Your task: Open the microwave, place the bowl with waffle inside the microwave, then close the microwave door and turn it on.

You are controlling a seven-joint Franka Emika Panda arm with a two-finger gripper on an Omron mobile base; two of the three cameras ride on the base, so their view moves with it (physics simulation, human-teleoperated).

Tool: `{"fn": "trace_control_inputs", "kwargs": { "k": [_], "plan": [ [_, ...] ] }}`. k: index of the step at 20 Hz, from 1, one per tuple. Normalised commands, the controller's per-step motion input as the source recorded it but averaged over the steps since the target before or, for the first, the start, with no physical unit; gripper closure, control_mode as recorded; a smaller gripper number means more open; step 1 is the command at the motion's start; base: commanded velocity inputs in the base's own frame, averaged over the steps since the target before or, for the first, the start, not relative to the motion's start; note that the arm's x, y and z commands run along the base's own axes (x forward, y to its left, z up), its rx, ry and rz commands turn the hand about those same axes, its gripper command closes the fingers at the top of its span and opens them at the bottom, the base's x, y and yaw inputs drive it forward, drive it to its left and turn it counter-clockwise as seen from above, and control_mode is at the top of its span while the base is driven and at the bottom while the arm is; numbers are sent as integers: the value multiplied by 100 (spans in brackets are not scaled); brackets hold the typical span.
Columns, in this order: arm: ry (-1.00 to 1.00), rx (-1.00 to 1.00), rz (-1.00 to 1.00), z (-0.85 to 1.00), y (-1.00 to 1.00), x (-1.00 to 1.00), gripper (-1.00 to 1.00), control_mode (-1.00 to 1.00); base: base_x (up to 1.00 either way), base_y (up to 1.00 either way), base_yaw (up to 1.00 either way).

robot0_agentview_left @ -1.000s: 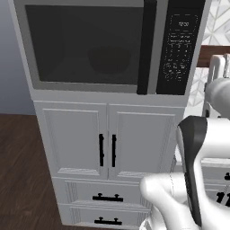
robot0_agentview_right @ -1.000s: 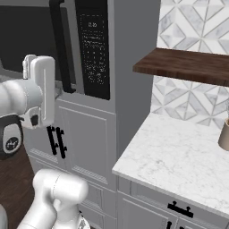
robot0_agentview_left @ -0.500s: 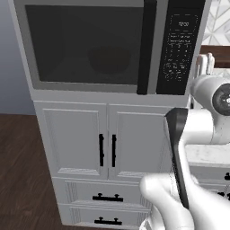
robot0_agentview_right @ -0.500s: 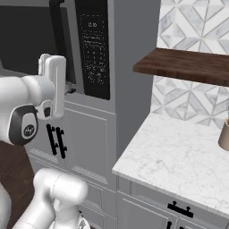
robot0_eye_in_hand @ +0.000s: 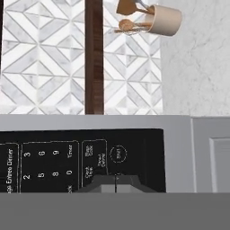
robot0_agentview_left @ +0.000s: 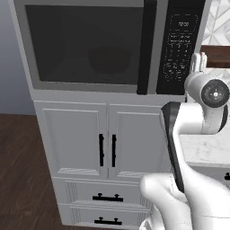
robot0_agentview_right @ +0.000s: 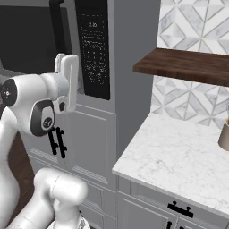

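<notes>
A white robot arm raises its gripper (robot0_eye_in_hand: 115,183) to the black keypad panel (robot0_agentview_left: 179,47) of a grey microwave (robot0_agentview_left: 110,45) in a rendered kitchen, its two dark finger tips pressed together with nothing between them. The clenched jaws point straight at the panel's lower rows; in the hand view, rolled sideways, a round button (robot0_eye_in_hand: 118,154) sits just ahead of the tips, with the number keys off to one side of them. Whether the tips touch the panel cannot be told.

The arm climbs from the base, bends at a dark elbow and reaches up, its wrist turned so the narrow white hand (robot0_agentview_right: 68,80) stands upright just in front of the panel's lower end. From the left base view the hand's top peeks out (robot0_agentview_left: 198,63) beside the panel's right edge, above a round wrist joint.

The microwave door (robot0_agentview_left: 87,45) is shut, to the far side of the keypad from the jaws, its dark window showing a faint round shape inside. Below the jaws stand grey cabinet doors (robot0_agentview_left: 108,134) with black handles. Beyond the gripper, past the microwave's side, a marble counter (robot0_agentview_right: 179,161) runs under a dark wood shelf (robot0_agentview_right: 183,66), and a beige utensil holder (robot0_eye_in_hand: 161,20) stands on the counter against the patterned tile wall (robot0_agentview_right: 192,31).
</notes>
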Motion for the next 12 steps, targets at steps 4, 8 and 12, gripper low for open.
{"fn": "trace_control_inputs", "kwargs": {
  "k": [4, 8, 12],
  "plan": [
    [0, 1, 0, -9, -18, 27, 100, -100, 0, 0, 0],
    [-1, 0, 0, -24, 0, 54, 100, -100, 0, 0, 0],
    [0, 0, 0, -11, 0, 52, 100, -100, 0, 0, 0]
  ]
}}
